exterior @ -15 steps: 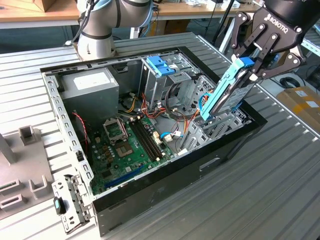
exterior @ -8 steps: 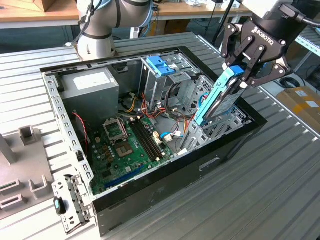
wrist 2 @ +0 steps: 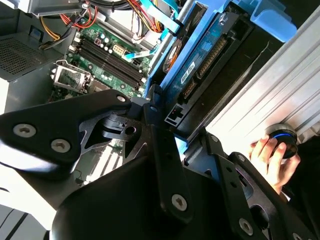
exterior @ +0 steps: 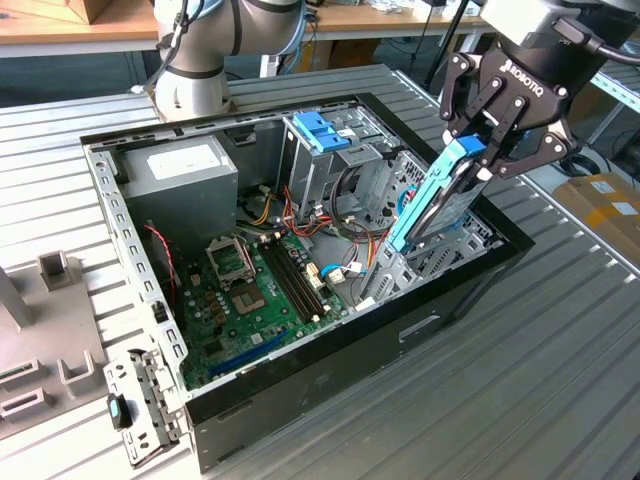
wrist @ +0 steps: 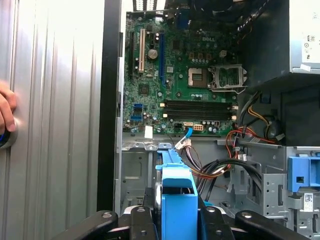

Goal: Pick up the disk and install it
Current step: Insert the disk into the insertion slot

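One disk point(exterior: 427, 205) hangs tilted (edge-on) clamped in the pincer point(exterior: 484, 160).

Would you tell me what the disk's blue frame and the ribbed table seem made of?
Blue-framed flat rectangular disk: frame looks moulded plastic, uniformly bright with soft sheen. Ribbed grey table: likely bare aluminium, silvery matte with straight grooves.
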Tool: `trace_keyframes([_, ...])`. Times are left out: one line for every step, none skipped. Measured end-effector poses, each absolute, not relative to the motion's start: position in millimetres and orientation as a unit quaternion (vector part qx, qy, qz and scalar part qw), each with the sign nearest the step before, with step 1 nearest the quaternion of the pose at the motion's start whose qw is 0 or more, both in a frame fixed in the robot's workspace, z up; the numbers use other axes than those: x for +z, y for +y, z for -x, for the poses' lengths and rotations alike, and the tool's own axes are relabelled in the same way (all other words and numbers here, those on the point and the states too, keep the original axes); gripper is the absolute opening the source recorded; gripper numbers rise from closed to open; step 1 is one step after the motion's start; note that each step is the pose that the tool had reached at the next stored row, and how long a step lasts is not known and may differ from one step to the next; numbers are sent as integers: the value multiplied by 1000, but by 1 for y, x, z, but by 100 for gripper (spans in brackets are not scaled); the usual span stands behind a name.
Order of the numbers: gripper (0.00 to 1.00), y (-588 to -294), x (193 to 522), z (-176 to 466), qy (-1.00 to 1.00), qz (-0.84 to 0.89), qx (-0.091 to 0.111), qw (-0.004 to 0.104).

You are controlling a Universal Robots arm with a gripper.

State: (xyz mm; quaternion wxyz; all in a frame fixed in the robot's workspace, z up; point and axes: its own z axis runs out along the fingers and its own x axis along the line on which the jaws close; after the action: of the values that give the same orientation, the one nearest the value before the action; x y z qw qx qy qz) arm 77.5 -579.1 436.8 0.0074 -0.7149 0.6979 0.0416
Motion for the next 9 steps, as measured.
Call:
trace_keyframes([37,-579,436,-77,698,715,42,7])
trace_keyframes([37,-579,436,-77,698,715,42,7])
trace_keyframes([37,-579,434,-78,698,715,42,8])
trace_keyframes([37,-579,433,-78,698,715,42,7])
trace_keyframes([37,-579,432,-78,698,715,42,8])
trace_keyframes([37,-579,431,-78,698,715,42,8])
trace_keyframes([37,-579,431,-78,698,715,42,8])
trace_keyframes([37,-579,431,-77,698,715,42,8])
trace_keyframes([37,-579,431,-76,698,715,42,8])
